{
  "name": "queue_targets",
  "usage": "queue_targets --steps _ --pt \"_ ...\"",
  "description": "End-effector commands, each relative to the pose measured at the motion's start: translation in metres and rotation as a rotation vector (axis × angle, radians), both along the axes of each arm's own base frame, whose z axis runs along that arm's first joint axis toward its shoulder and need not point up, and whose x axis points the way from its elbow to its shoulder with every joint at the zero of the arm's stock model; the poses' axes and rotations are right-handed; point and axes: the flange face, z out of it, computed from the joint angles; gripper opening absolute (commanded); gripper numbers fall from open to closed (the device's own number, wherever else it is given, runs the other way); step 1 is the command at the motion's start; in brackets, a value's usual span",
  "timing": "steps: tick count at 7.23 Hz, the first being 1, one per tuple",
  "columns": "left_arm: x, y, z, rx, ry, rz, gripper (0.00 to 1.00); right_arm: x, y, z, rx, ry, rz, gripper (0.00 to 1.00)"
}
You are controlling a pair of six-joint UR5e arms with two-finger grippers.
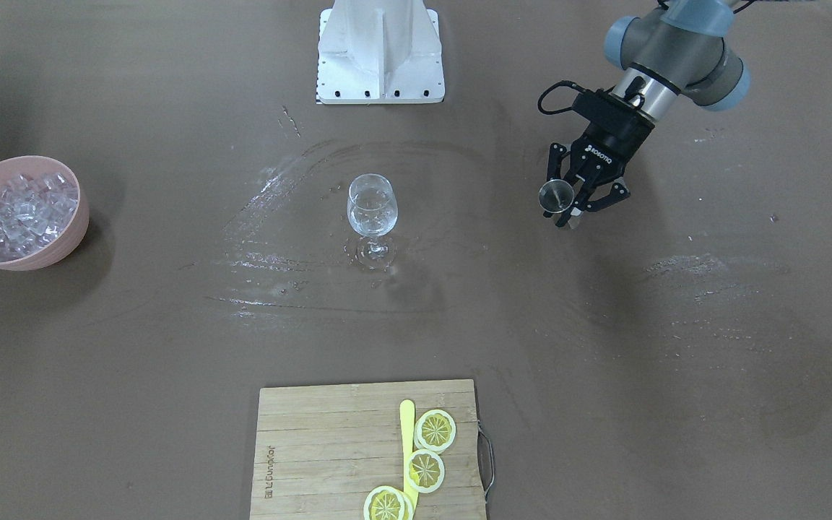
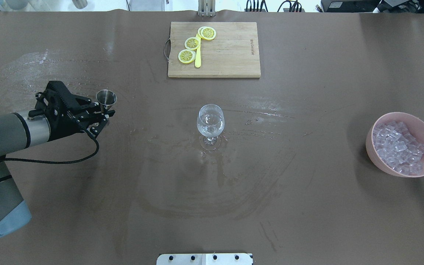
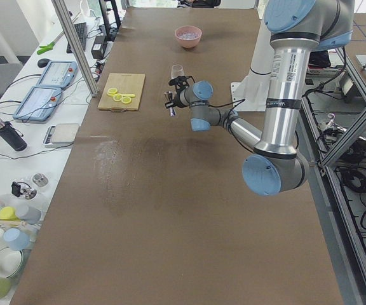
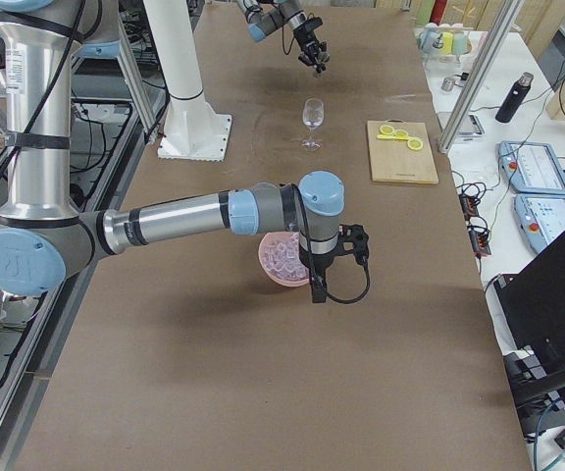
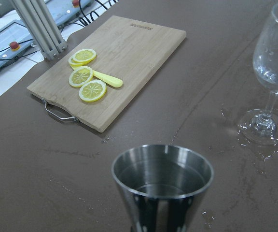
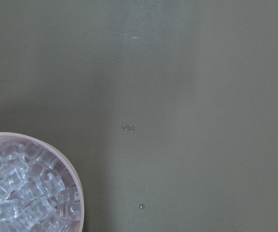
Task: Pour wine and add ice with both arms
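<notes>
Ice (image 2: 398, 147) lay heaped in the pink bowl (image 2: 381, 164), and none was in the glass (image 2: 210, 123) yet. My left gripper (image 2: 104, 110) pinched a little steel cup (image 2: 106, 98) upright, well apart from the glass. It looked empty, so I judged the pour was done. My right gripper (image 4: 333, 257) hung by the bowl, and I could not tell if its fingers were spread.

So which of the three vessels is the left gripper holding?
The small steel cup, upright in the left gripper. The wine glass stands free mid-table, and the pink bowl of ice sits far off.
</notes>
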Motion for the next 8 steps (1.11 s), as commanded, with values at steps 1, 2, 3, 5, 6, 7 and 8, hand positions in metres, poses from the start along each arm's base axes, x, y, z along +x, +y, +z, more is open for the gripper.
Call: queue_targets --steps 1,2,3,5,6,7,8 --pt "-0.004 -0.008 0.035 -0.043 0.156 -0.189 0.0 0.001 0.007 -0.003 0.003 0.0 0.0 1.0" --pt "0.006 -0.002 0.042 -0.049 0.161 -0.244 0.0 0.0 0.007 -0.004 0.006 0.0 0.0 1.0" --pt "0.025 0.015 0.041 -0.08 0.197 -0.308 0.0 0.0 0.007 -0.003 0.005 0.0 0.0 1.0" --pt "0.07 0.054 0.023 -0.076 0.227 -0.37 0.0 0.001 0.009 -0.002 0.002 0.0 -0.001 1.0" --pt "0.082 0.062 0.028 -0.081 0.16 -0.41 0.0 0.001 0.009 -0.002 0.002 0.0 -0.001 1.0" --pt "0.093 0.072 0.033 -0.084 0.13 -0.404 0.0 0.001 0.009 -0.002 0.002 0.0 -0.001 1.0" --pt "0.097 0.076 0.035 -0.083 0.125 -0.41 0.0 0.001 0.009 -0.002 0.002 0.0 -0.001 1.0"
